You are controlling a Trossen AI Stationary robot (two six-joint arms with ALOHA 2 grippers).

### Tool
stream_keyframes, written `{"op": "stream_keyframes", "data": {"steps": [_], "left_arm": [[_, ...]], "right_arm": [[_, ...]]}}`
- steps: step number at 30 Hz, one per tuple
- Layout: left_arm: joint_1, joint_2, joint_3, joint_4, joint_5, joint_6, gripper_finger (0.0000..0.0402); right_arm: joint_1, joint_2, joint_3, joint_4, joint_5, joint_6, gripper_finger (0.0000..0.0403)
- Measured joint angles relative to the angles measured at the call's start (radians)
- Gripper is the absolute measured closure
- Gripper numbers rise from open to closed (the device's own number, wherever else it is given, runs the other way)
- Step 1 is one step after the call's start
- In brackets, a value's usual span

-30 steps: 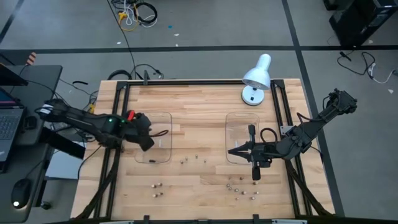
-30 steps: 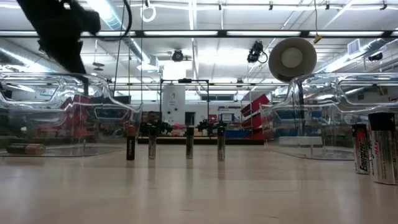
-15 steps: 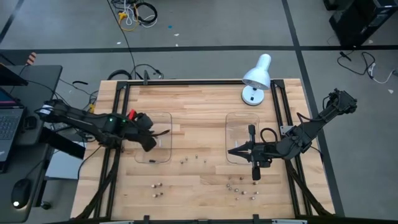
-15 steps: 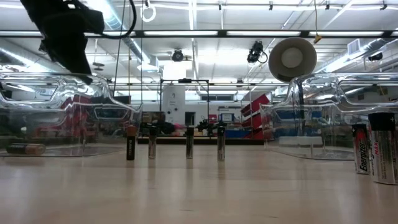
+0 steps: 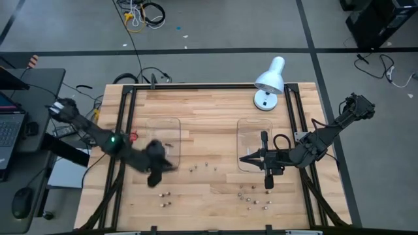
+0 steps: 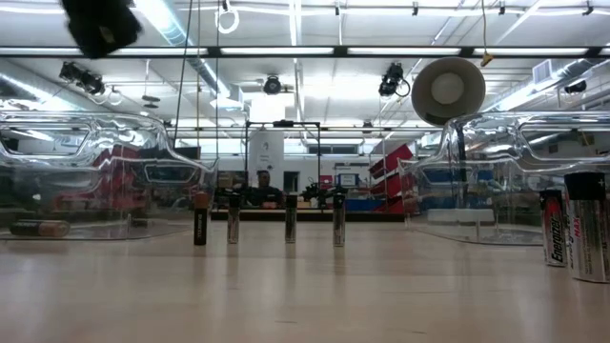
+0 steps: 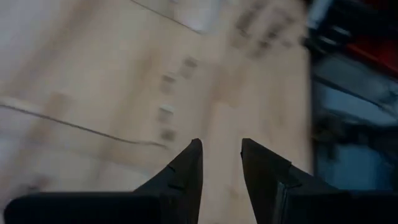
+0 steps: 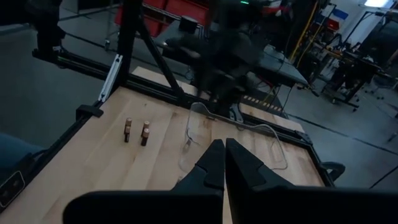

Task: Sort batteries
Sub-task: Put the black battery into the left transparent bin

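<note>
Left gripper: the left gripper point(image 5: 155, 175) hangs over bare wood just off the near edge of the left tray point(image 5: 171, 124), its fingers point(image 7: 186, 168) spread with nothing between them.
Right gripper: the right gripper point(image 8: 224, 152) waits at the right tray point(image 5: 243, 134), fingers pressed together, empty.
Batteries: the batteries point(image 5: 164, 198) stand loose across the near half of the table point(image 5: 215, 108); a row of four point(image 6: 266, 220) stands between the trays, and two dark batteries lie inside the left tray.
Doing it well: probably pick one upright battery nearby, centre the open fingers over it, descend straight, and avoid toppling neighbours.
</note>
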Motion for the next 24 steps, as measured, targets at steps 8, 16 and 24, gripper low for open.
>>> {"op": "stream_keyframes", "data": {"steps": [8,16,24], "left_arm": [[-0.260,0.221,0.000,0.040,-0.009,-0.167,0.0299],[-0.398,0.379,0.000,0.091,-0.021,-0.288,0.0307],[-0.431,0.386,0.023,0.014,-0.129,-0.308,0.0307]], "right_arm": [[-0.002,0.000,-0.028,0.001,0.000,0.053,0.0400],[-0.003,0.000,-0.028,0.068,0.000,0.058,0.0400],[-0.003,0.000,-0.028,0.086,0.000,0.045,0.0400]]}}
